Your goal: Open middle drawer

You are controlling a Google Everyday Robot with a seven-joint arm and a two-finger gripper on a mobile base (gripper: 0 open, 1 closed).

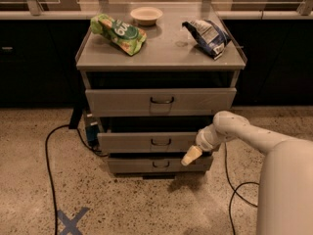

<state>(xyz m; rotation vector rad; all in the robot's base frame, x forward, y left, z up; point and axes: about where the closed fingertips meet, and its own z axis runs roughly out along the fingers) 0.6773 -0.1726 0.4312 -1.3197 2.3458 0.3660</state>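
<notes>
The middle drawer [127, 142] sits in a grey cabinet [161, 58], its front standing a little out with a dark gap above it; nothing of its inside can be made out. Its small wire handle [159, 142] is at the centre of the front, bare and untouched. The gripper [191, 155] hangs low at the right end of that front, well right of the handle, its pale tip pointing down and left across the seam with the bottom drawer [146, 164]. It hides the right corner of the middle drawer, and it is apart, but I cannot tell whether it touches the metal. The arm [244, 133] runs back to the right into the robot's body [288, 190], which is cut off at the lower right edge. The top drawer [122, 102] also shows a dark gap above it. On the cabinet lie a green bag [118, 32], a bowl [146, 14] and a blue-white bag [209, 35]. A cable [47, 180] crosses the floor at left, partly lost behind the cabinet, near a blue tape cross [71, 222]
</notes>
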